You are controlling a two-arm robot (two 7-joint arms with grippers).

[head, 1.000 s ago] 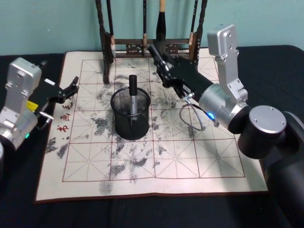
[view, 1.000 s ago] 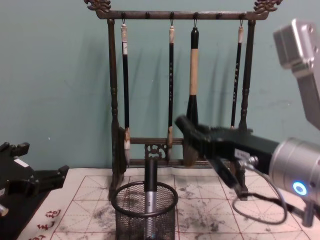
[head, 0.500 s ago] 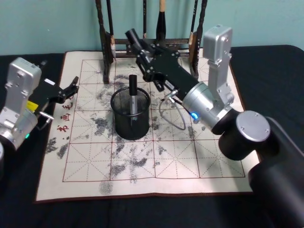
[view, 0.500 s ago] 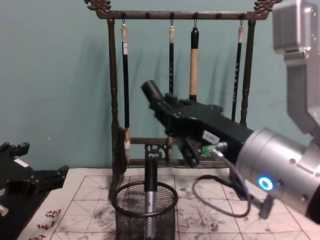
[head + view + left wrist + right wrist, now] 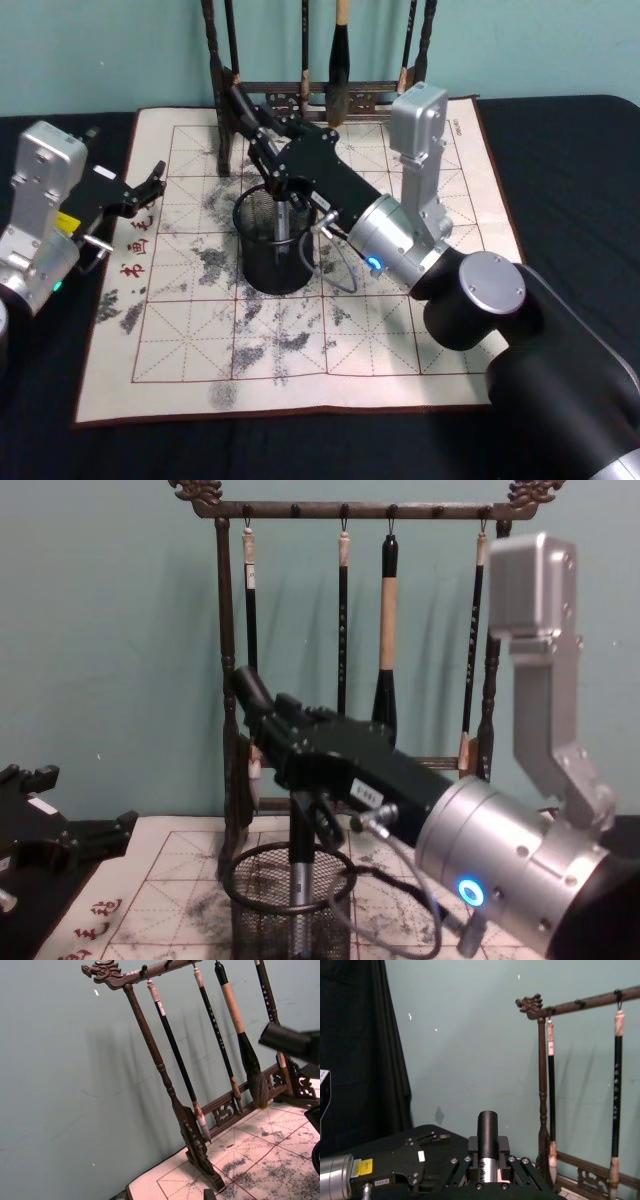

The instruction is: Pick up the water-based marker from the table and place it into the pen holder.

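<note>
Left gripper (image 5: 155, 182): mine, parked at the left edge of the calligraphy mat (image 5: 400, 330), low over the red characters. Fingers stand apart with nothing between them.

Table (image 5: 560, 130): dark top, the mat lying flat on it, red grid and grey ink smudges across most squares.

Water-based marker (image 5: 247, 688): not on the table. It is clamped in my right gripper (image 5: 262, 138), black cap foremost, silver barrel running back between the pads. In the right wrist view the two fingers sit tight against the barrel on either side. The marker is tilted, its cap raised and pointing toward the left post of the brush rack (image 5: 350, 510), above and just beyond the far rim of the pen holder (image 5: 262, 265).

Pen holder: black wire-mesh cup, upright on the mat near its middle, directly beneath my right gripper. A second marker (image 5: 299, 875) stands inside it, its upper end hidden behind the gripper in the chest view.

Right arm: reaches in from the right, across the mat, to the holder.

Brush rack: at the mat's far edge, brushes hanging from its top bar
</note>
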